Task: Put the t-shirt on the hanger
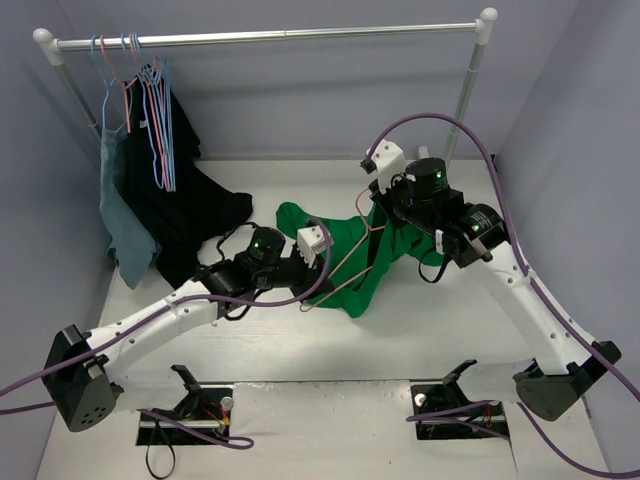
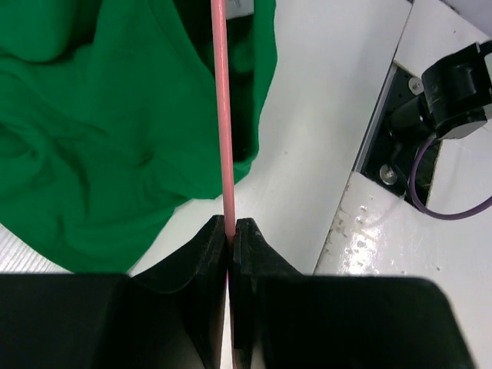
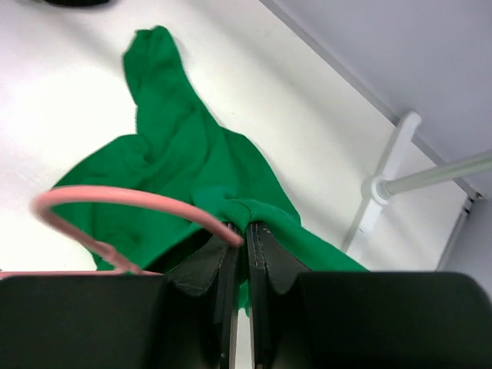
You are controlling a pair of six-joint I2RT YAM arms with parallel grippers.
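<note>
T-shirt (image 1: 365, 265): crumpled green cloth, lying on white table (image 1: 300, 350) in front of rail (image 1: 270, 36), nearer rail's right post. Left gripper (image 2: 231, 231) fingers clamping thin pink wire of hanger (image 2: 224, 115). Right gripper (image 3: 246, 234) fingers pinching t-shirt fold beside hanger's curved hook.

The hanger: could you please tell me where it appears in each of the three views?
Top external: the hanger is at centre, slanting across the t-shirt between the arms.
Left wrist: a straight pink wire from the top edge down into the left pincer.
Right wrist: a curved pink hook at lower left, arching to the right pincer.
Shared landmark: the t-shirt, behind the wire in every view.
</note>
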